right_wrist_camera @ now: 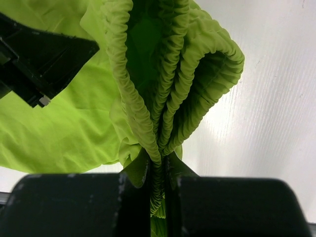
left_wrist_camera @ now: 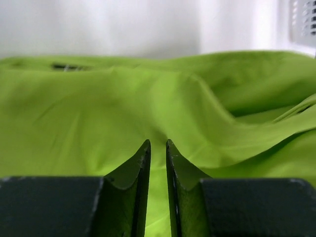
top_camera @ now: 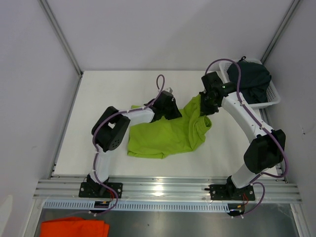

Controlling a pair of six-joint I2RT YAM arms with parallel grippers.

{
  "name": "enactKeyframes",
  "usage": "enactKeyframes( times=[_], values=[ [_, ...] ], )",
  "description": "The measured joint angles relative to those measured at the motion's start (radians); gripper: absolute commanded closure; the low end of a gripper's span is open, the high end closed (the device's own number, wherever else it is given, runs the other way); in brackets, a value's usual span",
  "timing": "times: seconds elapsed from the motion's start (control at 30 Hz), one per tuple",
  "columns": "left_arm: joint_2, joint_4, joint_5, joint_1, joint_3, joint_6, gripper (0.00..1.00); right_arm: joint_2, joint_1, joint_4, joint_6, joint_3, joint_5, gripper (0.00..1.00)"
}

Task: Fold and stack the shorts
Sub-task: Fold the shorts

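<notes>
Pinching the green shorts' (top_camera: 165,133) bunched waistband tight in the right gripper (right_wrist_camera: 158,165), mid-table. Down to a slit on the left gripper (left_wrist_camera: 158,148), can't tell if actually biting cloth. Might grab just one layer and skew the fold. Only visible from above: dark shorts (top_camera: 254,79) heaped in the basket (top_camera: 274,96).

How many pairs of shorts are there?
2. The lime green shorts lie in the middle of the table. The dark shorts are bunched in the white basket at the far right. More could be hidden underneath them.
</notes>
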Motion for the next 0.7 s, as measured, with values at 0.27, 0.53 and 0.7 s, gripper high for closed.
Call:
enactKeyframes(
  times=[0.27,0.53,0.7],
  values=[
    [0.089,-0.019,-0.036,-0.014,0.113,-0.024,0.8,0.0,0.013,0.0,0.0,0.0,-0.001,1.0],
    [0.147,-0.039,-0.065,-0.015,0.154,-0.055,0.8,0.0,0.041,-0.014,0.01,0.045,-0.03,1.0],
    [0.147,-0.039,-0.085,-0.015,0.154,-0.075,0.8,-0.007,0.055,-0.004,0.029,0.069,-0.123,1.0]
  ],
)
